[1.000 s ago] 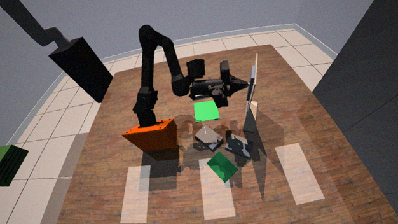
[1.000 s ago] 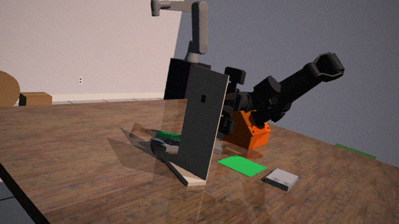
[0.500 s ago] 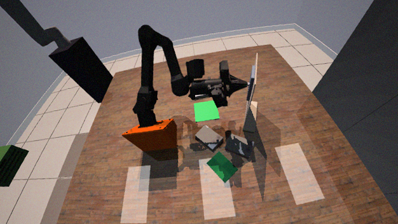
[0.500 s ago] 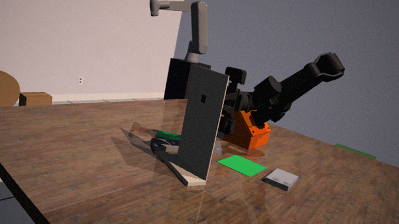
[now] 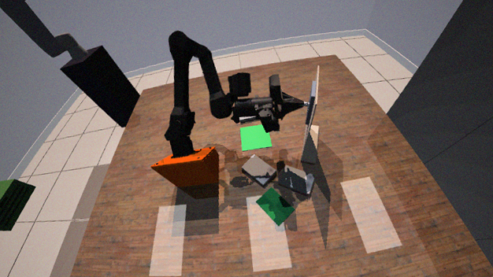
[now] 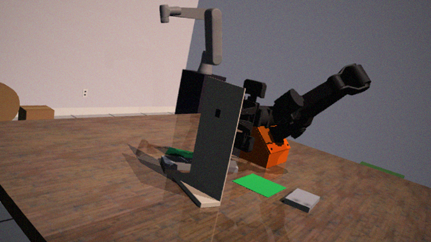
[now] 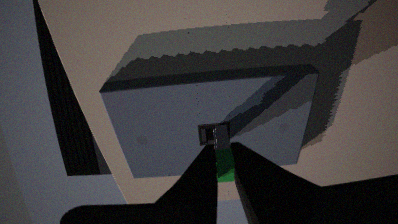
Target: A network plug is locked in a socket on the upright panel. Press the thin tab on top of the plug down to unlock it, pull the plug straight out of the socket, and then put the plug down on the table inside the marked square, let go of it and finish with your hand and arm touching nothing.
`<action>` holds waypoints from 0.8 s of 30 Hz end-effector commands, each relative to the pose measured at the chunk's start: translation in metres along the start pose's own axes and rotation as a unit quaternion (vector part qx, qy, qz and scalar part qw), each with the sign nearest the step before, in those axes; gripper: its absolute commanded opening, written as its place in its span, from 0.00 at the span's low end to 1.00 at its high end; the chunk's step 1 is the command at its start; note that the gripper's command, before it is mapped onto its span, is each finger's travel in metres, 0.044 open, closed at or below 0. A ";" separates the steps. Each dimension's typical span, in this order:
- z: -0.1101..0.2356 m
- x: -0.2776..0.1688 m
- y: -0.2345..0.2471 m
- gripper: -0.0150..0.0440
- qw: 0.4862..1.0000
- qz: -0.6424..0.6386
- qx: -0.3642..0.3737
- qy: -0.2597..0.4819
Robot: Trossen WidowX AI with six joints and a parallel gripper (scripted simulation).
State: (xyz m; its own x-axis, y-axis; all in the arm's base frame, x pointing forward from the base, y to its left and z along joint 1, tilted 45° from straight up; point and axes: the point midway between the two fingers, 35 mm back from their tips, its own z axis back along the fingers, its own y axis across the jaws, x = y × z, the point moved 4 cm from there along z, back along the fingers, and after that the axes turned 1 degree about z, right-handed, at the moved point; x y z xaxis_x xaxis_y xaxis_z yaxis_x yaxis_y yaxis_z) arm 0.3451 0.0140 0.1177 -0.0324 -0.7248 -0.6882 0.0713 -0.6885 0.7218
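The upright panel [image 5: 310, 150] [image 6: 213, 147] stands on the table to the right of the arm; the wrist view shows its grey face plate [image 7: 165, 130]. The socket [image 7: 214, 135] is a small dark opening in that plate, and its hole also shows through the panel's back in the exterior view [image 6: 217, 113]. My gripper [image 5: 302, 104] [image 7: 222, 151] reaches level against the panel and is shut on the green plug [image 7: 225, 167], right at the socket's mouth. I cannot tell whether the plug's tip is still inside. The marked green square [image 5: 255, 137] [image 6: 258, 184] lies on the table below my wrist.
A grey box [image 5: 259, 169] [image 6: 301, 199], a dark box [image 5: 296, 179] and a green board [image 5: 275, 205] lie in front of the panel's foot. My orange base [image 5: 189, 167] [image 6: 270, 151] stands at the left. A black column [image 5: 100, 85] with another arm stands off the table's back left.
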 end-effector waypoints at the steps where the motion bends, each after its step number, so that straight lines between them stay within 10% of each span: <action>1: 0.003 -0.001 0.000 0.25 1.000 0.002 -0.001 0.000; 24: 0.014 -0.005 0.000 0.25 1.000 0.002 -0.001 0.000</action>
State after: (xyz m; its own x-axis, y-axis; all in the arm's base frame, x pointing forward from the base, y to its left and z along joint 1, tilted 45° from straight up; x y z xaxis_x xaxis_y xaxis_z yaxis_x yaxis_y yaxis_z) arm 0.3342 0.0176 0.1223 -0.0275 -0.7254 -0.6877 0.0728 -0.6876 0.7224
